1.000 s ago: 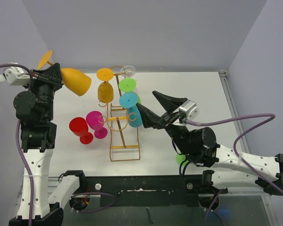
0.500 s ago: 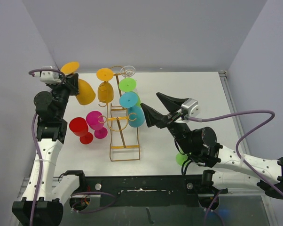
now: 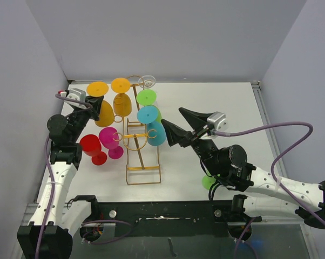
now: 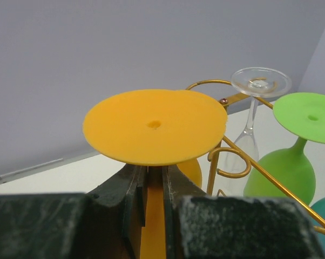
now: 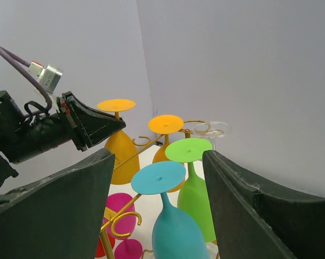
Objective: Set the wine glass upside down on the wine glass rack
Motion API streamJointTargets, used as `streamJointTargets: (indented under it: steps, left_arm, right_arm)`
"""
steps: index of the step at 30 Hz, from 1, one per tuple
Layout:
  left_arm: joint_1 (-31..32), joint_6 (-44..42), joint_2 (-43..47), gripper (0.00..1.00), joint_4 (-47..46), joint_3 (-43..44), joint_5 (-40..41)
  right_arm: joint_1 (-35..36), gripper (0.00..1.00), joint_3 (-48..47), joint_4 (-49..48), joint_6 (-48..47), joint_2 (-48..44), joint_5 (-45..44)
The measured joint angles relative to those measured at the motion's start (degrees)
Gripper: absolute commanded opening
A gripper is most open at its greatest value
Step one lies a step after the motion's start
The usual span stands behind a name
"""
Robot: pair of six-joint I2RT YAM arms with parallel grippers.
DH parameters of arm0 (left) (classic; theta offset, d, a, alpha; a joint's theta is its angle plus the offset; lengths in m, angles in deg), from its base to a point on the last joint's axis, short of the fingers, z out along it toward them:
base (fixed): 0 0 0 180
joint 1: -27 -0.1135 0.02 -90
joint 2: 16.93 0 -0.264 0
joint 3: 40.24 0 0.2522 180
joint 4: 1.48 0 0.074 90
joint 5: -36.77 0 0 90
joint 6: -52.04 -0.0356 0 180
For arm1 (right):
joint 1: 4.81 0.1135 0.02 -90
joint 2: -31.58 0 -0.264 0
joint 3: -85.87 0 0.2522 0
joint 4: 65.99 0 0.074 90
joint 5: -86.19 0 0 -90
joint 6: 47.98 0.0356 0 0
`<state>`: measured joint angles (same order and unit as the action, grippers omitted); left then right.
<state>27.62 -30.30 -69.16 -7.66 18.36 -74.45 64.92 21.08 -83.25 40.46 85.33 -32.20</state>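
Stem of orange wine glass [image 4: 154, 127] — half hidden — clamped in left gripper [image 4: 154, 177]; right gripper [image 5: 158, 159] jaws apart.

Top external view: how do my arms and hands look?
White links and black joints on the left arm and right arm. Black tapered fingers on the left hand and right hand. A purple cable feeds a silver camera block on each.

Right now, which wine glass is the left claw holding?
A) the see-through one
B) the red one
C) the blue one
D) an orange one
D: the left claw is shut on the stem of an orange wine glass, just under its round foot, which faces up.
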Motion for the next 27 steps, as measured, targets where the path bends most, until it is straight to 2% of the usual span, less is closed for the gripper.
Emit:
streamJointTargets:
  steps: [11,20,27]
  left_arm:
    - [0.0,-8.3,-0.3,0.0,-1.7,-0.7,-9.6]
    - [0.0,-11.5,-3.8,0.0,-3.2,-1.4,-16.7]
    - [0.0,-11.8,-5.0,0.0,-4.3,-1.4,-19.2]
  right_arm:
    - [0.0,0.67,0.0,1.5,2.1,0.0,-0.2]
    - [0.0,0.67,0.3,4.2,3.2,-1.1,-0.3]
    - [-0.1,0.67,0.5,4.8,3.8,-3.3,-1.1]
